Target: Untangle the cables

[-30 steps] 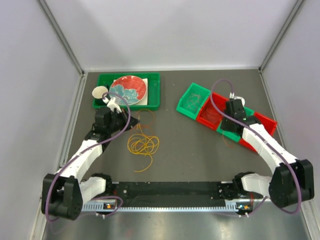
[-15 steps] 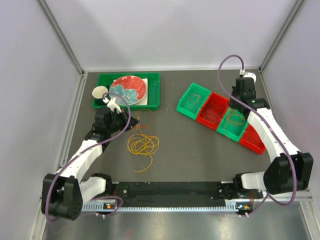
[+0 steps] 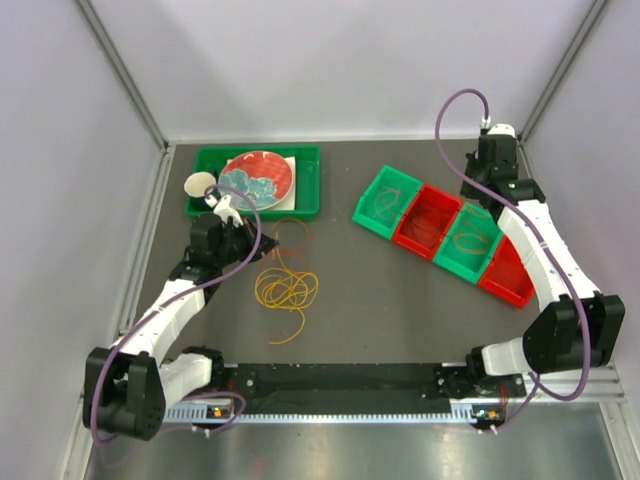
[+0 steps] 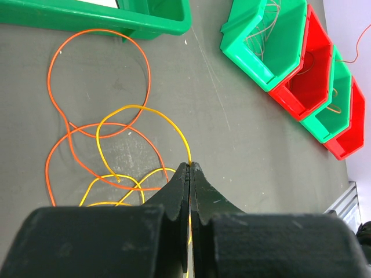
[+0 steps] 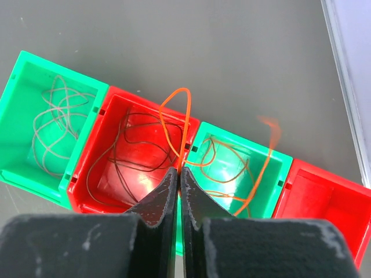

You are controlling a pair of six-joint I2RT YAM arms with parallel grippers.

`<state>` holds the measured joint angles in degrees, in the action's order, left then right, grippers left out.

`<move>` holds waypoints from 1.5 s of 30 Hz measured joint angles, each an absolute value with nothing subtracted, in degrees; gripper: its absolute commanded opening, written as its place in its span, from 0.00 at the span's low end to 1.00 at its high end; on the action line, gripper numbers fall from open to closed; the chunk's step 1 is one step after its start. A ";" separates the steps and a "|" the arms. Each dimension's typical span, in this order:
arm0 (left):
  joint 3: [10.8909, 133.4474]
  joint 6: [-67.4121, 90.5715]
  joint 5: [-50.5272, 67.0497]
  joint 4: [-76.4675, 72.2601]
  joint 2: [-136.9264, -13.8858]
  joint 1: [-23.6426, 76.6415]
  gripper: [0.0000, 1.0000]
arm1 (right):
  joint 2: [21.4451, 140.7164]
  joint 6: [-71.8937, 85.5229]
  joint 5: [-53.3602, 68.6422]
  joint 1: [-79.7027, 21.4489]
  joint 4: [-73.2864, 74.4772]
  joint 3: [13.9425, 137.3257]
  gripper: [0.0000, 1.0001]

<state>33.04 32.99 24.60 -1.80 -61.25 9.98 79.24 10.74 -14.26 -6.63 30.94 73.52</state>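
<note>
The cables (image 3: 286, 288) lie as a tangle of yellow and orange loops on the grey table, left of centre. My left gripper (image 3: 255, 252) hangs at the tangle's left edge. In the left wrist view this gripper (image 4: 190, 165) is shut on a yellow cable (image 4: 168, 123), and orange loops (image 4: 98, 75) lie beyond it. My right gripper (image 3: 483, 188) is raised over the row of bins. In the right wrist view it (image 5: 179, 169) is shut on an orange cable (image 5: 184, 116) that arcs up and trails, blurred, into the green bin (image 5: 255, 152).
A row of bins runs diagonally at the right: green (image 3: 388, 202), red (image 3: 428, 220), green (image 3: 470, 240), red (image 3: 505, 272). Three of them hold loose cables. A green tray (image 3: 310, 190) with a patterned plate sits at the back left, a cup (image 3: 198, 185) beside it.
My right arm has lifted off the bins and swung to the back right, drawing the orange cable up with it. The left arm and the tangle have not moved.
</note>
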 measured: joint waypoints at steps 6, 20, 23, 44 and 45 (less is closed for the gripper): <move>33.04 32.99 24.62 -1.78 -61.25 9.98 0.00 | 77.56 10.50 -14.17 -6.33 29.58 70.54 0.00; 33.04 32.99 24.62 -1.80 -61.25 9.98 0.00 | 76.55 13.96 -9.21 -0.19 21.91 49.95 0.00; 33.04 32.99 24.64 -1.80 -61.25 9.98 0.00 | 76.55 15.14 -8.47 1.89 21.19 49.50 0.00; 33.61 33.01 24.84 -1.89 -61.41 9.98 0.00 | 72.07 20.71 -15.14 4.56 21.43 49.08 0.00; 33.65 33.01 24.86 -1.87 -61.41 9.98 0.00 | 71.29 20.73 -15.57 4.56 21.43 49.08 0.00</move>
